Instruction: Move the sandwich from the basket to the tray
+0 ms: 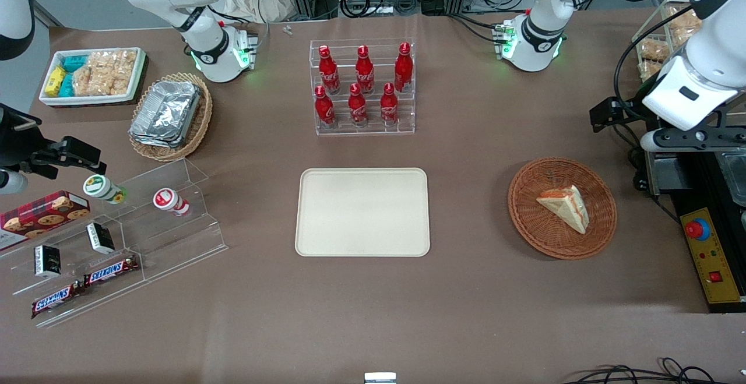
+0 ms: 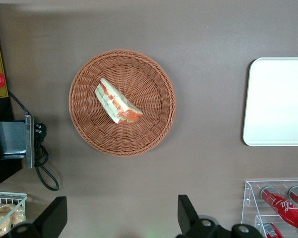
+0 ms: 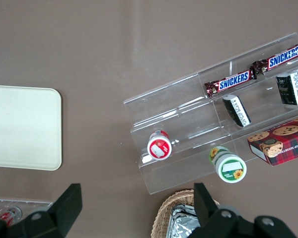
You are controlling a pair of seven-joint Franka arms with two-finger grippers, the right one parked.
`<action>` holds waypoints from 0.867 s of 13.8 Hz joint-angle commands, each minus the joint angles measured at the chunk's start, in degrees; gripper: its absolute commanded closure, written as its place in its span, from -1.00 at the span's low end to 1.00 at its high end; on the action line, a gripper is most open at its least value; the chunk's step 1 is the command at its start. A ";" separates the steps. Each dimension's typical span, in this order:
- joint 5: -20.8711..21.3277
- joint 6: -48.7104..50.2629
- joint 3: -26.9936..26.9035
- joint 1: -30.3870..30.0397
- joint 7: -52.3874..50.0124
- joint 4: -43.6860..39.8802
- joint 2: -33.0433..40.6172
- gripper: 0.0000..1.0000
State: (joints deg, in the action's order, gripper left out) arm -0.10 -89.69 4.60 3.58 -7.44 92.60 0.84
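Sandwich (image 2: 117,101) in basket (image 2: 154,126): soft, light, crushable; pinch gently across bread faces. Gripper (image 2: 121,218) above, fingers (image 2: 187,214) apart.

The front view looks steeply down from high at the table's near edge onto the whole brown tabletop (image 1: 466,314), facing both arm bases. The left wrist view looks straight down from well above the table; the gripper (image 2: 121,220), fingers spread wide, frames the round reddish-brown wicker basket (image 2: 154,74) with the triangular white-bread sandwich (image 2: 117,102). It shares with the front view that basket (image 1: 600,209), the sandwich (image 1: 565,208), one end of the flat cream rectangular plastic tray (image 2: 278,99), and the clear acrylic rack of red bottles (image 2: 275,206). The right wrist view also faces down, sharing the tray (image 3: 20,126) and the stepped clear snack display (image 3: 198,129) toward the parked arm's end.
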 commanded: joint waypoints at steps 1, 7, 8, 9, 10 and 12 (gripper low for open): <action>0.71 0.92 -0.21 0.20 -0.64 0.21 0.73 -1.00; 0.27 1.09 -0.47 -0.06 -2.92 -0.05 0.65 -1.00; 0.27 1.09 -0.47 -0.06 -6.50 0.04 0.65 -1.00; 0.19 0.92 -0.47 -0.06 -11.75 0.13 0.39 -1.00; -0.16 0.66 -0.47 -0.06 -15.81 0.22 0.30 -1.00; -0.60 0.57 -0.47 -0.06 -20.66 1.35 0.30 -1.00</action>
State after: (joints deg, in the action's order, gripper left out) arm -0.22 -89.63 4.14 3.48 -22.90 92.91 0.85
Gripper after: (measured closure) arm 0.000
